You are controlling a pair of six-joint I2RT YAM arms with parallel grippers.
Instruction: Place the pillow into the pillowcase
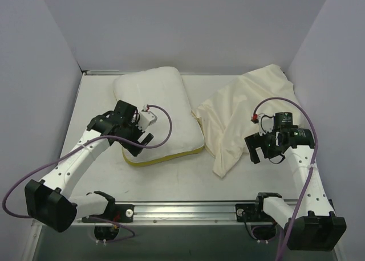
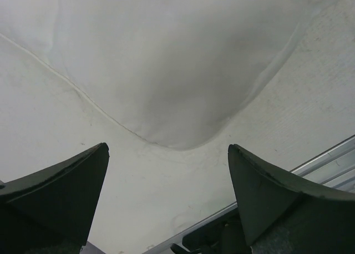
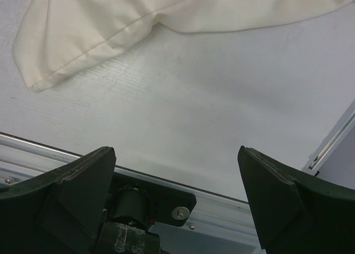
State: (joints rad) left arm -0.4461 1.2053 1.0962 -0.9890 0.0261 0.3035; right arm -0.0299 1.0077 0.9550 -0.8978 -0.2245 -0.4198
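The pillow (image 1: 159, 107) is a plump white cushion with a yellow band along its near edge, lying left of centre. My left gripper (image 1: 140, 146) is open over its near left corner. In the left wrist view the pillow's rounded corner (image 2: 166, 60) lies just beyond the open, empty gripper (image 2: 168, 148). The pillowcase (image 1: 245, 107) is limp, wrinkled cream cloth spread at the right, touching the pillow's right side. My right gripper (image 1: 265, 157) is open and empty, just right of the pillowcase's near corner. In the right wrist view the pillowcase (image 3: 111, 26) lies beyond the open gripper (image 3: 177, 151).
A metal rail (image 1: 188, 207) runs along the table's near edge, seen also in the right wrist view (image 3: 50, 151) and the left wrist view (image 2: 327, 157). White walls enclose the table on the left, back and right. Purple cables loop from both arms.
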